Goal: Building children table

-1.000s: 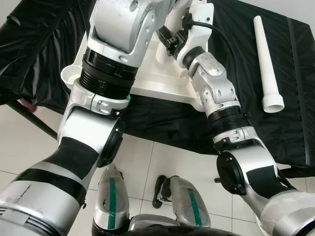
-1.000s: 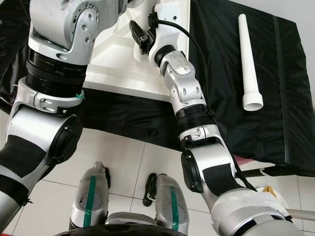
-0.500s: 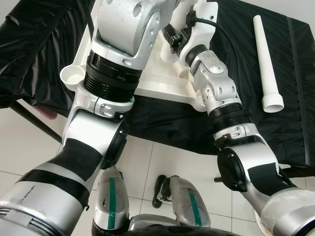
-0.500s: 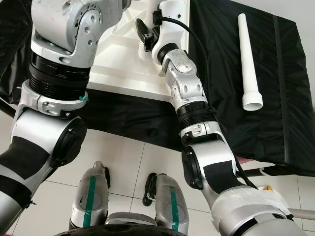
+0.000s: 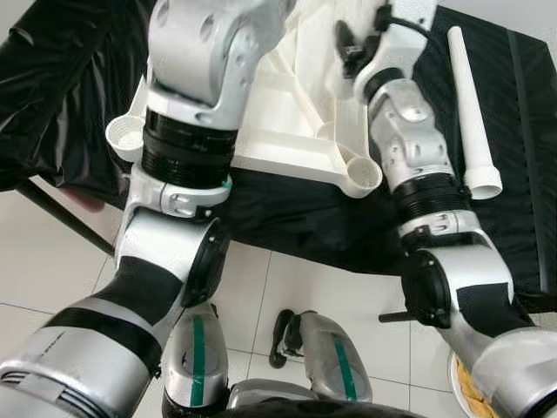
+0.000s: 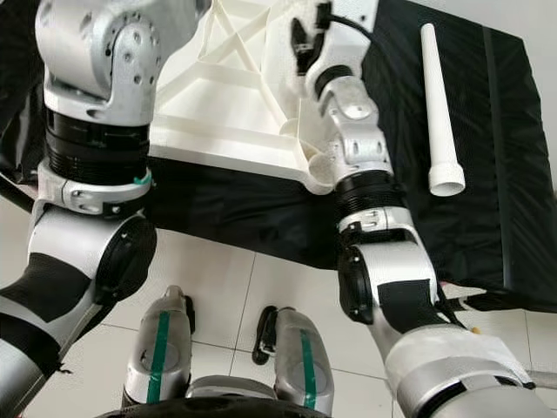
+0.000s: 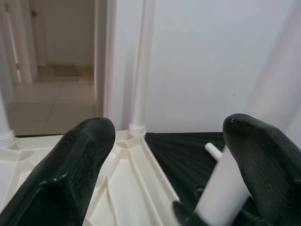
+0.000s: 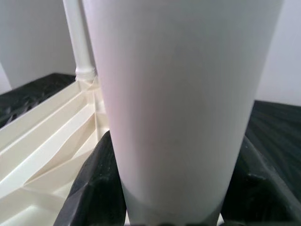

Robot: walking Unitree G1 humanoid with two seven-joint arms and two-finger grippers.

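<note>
**Table top upside down, right gripper clamped on a leg**

Here's the white table top (image 5: 287, 131), lying upside down on the black sheet (image 6: 487, 174), ribs facing up and its open corner sockets showing; the near-right socket (image 5: 363, 177) sits well in from the edge of the sheet. A loose table leg (image 5: 473, 104) lies flat on the sheet to the right of the top, well apart from it, its long axis running away from the robot with the flared end nearest the robot.

Over to the right wrist view: the right gripper (image 8: 176, 188) has its black fingers (image 8: 94, 188) pressed against either side of a thick white leg (image 8: 181, 94) that stands upright, long axis vertical, above the ribbed underside. Behind it another leg (image 8: 80, 42) already stands planted in a far corner. The head views don't give you that grip at all; they only offer the right arm reaching up over the top.

The left wrist view has the left gripper (image 7: 167, 155) with fingers spread wide and nothing between them, hovering over the top, a standing leg (image 7: 141, 70) at the far corner and a doorway with tiled floor (image 7: 51, 99) beyond.

Against a second ago, the right arm has swung further out and up, uncovering the near-right socket, and the left arm has lifted as well.
</note>
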